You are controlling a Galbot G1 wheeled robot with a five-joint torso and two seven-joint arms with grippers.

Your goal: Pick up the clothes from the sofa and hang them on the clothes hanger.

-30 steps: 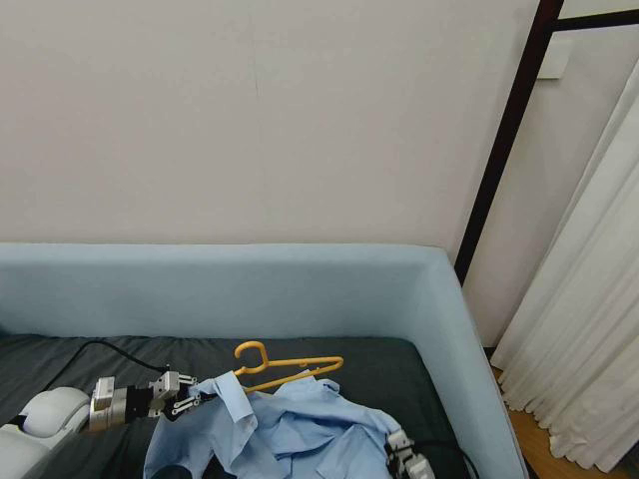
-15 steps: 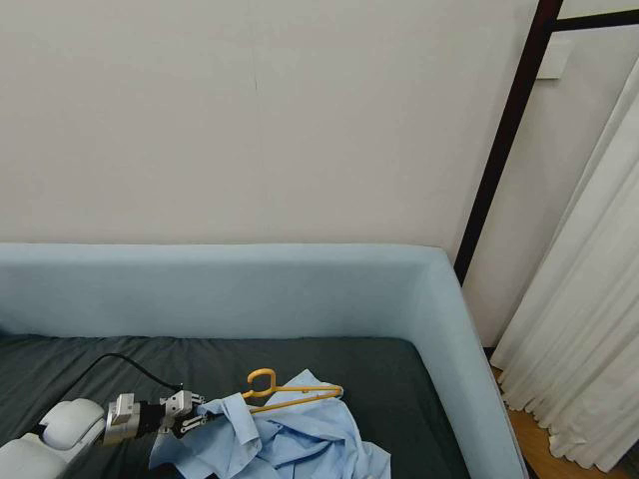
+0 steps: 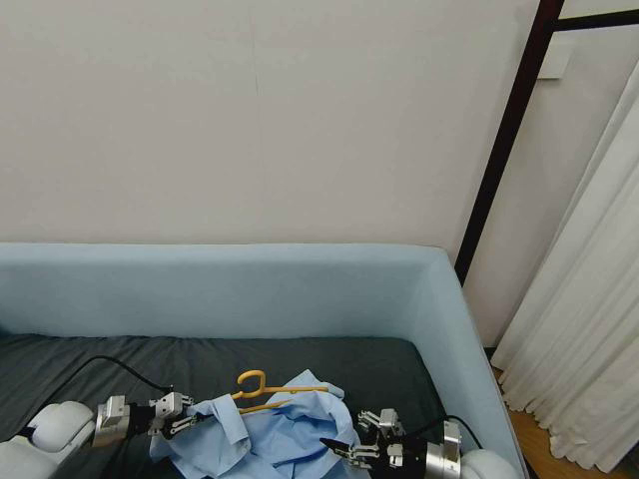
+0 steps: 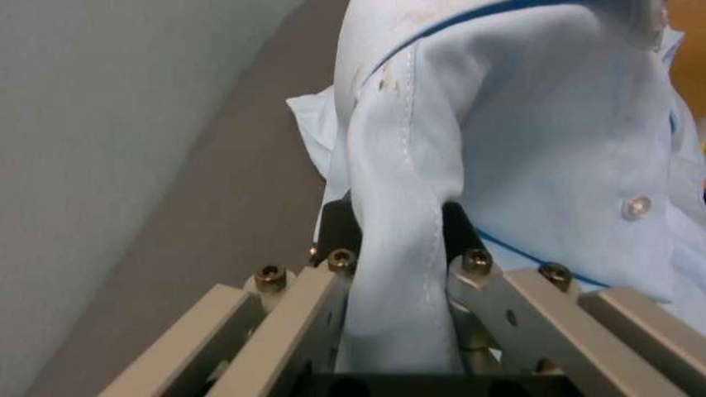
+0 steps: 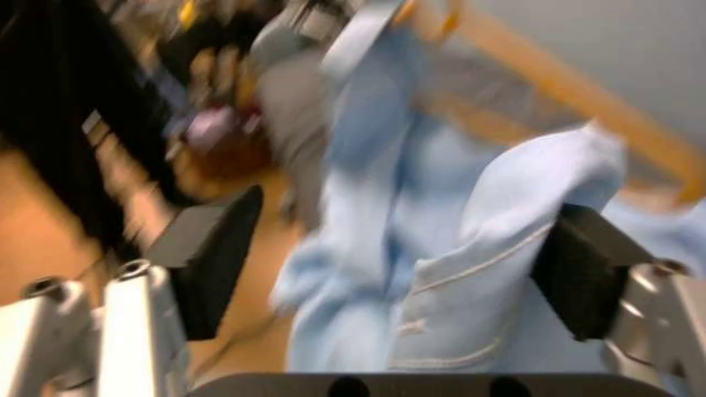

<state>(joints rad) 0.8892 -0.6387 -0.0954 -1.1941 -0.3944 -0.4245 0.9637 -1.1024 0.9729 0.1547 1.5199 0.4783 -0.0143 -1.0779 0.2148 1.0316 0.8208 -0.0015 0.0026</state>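
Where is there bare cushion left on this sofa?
Bare: the seat strip between backrest and hanger, widest toward the robot's left, where a black cable crosses it; also the corner by the sofa arm. Crowded: the shirt, with the left gripper clamped on it and the right gripper open at its edge.

Left end effector (image 3: 188, 420): silver-grey metal links fastened with brass-coloured screws (image 4: 342, 261), mounted on a rounded white arm shell (image 3: 55, 426) with a looping black cable (image 3: 105, 363). Right end effector (image 3: 344, 451): matching metal links, black pads (image 5: 215, 256), silver wrist collar (image 3: 442, 457).
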